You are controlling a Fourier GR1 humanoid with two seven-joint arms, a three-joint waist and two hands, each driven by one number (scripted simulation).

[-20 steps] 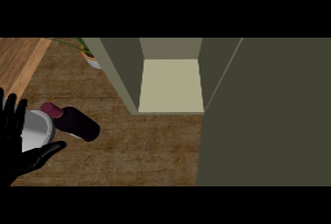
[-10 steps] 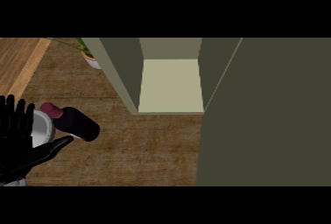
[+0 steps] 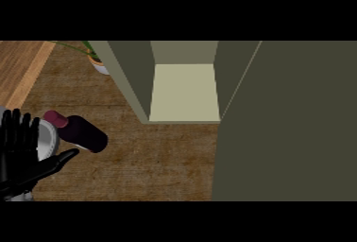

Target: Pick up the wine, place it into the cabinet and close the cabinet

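- Head view, lower left: the left hand (image 3: pixel 21 151) shows at the frame's left edge. Its fingers are straight and spread and its thumb points right, so it holds nothing.
- The wine (image 3: pixel 80 134) sits on the counter (image 3: pixel 153 165) just right of that hand, dark body with the maroon cap toward the upper left. Whether the thumb tip touches it I cannot tell.
- Centre: the cabinet (image 3: pixel 185 94) stands open, its pale shelf bare, with the door (image 3: pixel 286 123) swung out and filling the right side.
- The right hand is out of frame.
- Judged step: the grasp has not yet been made, so nothing of the placing or closing is done.
- The next move calls for the fingers and thumb to curl round the bottle's body. Then it must be lifted toward the upper right, clearing the cabinet's near wall.
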